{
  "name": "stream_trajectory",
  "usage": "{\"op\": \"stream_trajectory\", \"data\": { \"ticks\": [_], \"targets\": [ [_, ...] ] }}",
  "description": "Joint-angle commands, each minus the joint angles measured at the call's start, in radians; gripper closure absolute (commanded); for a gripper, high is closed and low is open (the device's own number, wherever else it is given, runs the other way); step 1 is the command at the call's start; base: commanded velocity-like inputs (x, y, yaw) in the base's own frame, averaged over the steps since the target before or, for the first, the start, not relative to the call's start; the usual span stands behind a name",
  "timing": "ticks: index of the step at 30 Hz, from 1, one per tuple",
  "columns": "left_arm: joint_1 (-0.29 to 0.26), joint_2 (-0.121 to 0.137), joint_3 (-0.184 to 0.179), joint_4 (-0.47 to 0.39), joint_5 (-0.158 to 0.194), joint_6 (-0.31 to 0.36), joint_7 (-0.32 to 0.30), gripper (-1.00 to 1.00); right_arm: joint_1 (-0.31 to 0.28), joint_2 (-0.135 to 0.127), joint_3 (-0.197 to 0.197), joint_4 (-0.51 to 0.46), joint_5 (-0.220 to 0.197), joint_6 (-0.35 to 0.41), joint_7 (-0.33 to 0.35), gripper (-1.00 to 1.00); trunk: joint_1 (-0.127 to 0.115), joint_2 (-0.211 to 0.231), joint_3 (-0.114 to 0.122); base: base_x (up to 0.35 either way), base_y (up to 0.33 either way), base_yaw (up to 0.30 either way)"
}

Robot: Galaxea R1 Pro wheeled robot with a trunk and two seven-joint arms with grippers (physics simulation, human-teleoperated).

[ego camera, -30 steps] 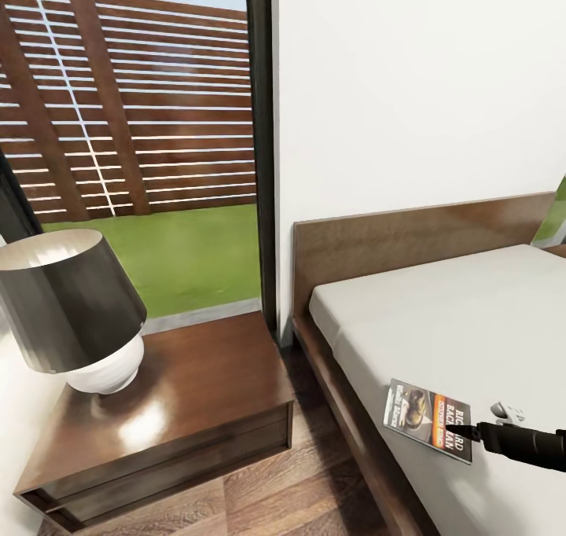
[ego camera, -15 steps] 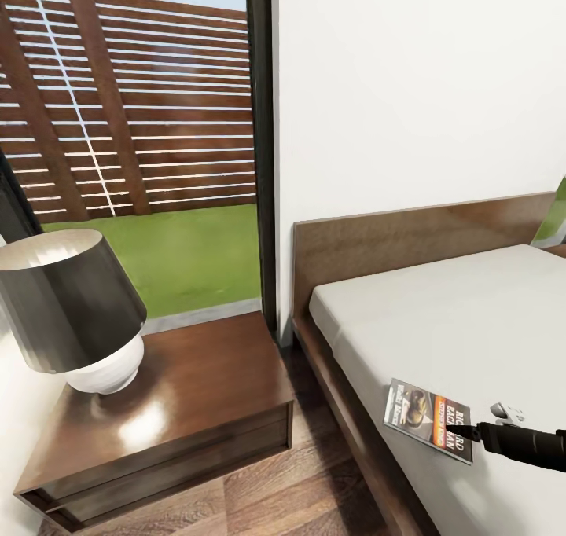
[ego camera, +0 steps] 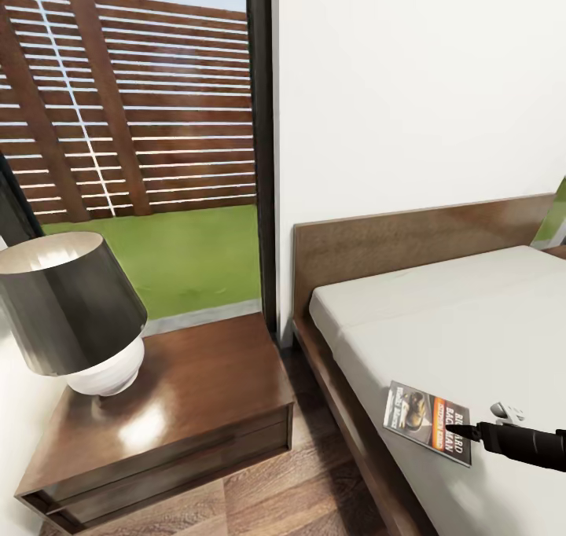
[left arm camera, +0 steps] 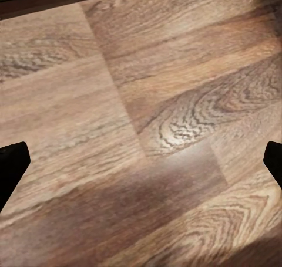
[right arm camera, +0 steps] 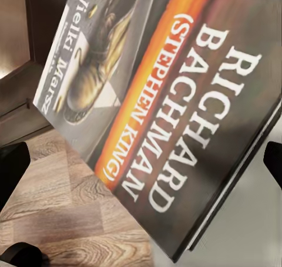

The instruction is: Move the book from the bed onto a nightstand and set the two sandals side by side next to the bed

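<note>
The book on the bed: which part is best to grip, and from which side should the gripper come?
Probably the book's edge nearest the right gripper, approached from the mattress side. The book is thin and lies flat near the bed's side edge, so pinching an edge suits it better than grasping from above.

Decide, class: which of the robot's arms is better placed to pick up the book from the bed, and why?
The right. Its gripper is already at the book on the bed, open above it, not touching it. The left gripper faces bare wood floor.
</note>
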Motion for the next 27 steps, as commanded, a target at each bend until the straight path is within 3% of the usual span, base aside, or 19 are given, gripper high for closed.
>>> {"op": "stream_trajectory", "data": {
  "ticks": [1,4,27],
  "targets": [
    [-0.001,0.0,0.008,0.001,-0.009,-0.003,-0.003,-1.0,-0.001,-0.001,0.003,0.0,-0.008,0.006,-0.002,-1.0,0.0,0.0,-0.001,0.0,0.0,0.0],
    [-0.001,0.0,0.008,0.001,-0.009,-0.003,-0.003,-1.0,-0.001,-0.001,0.002,0.0,-0.008,0.006,-0.002,-1.0,0.0,0.0,-0.001,0.0,0.0,0.0],
    [-0.001,0.0,0.008,0.001,-0.009,-0.003,-0.003,-1.0,-0.001,-0.001,0.002,0.0,-0.009,0.005,-0.002,-1.0,-0.088,0.161,0.071,0.0,0.0,0.0]
  ]
}}
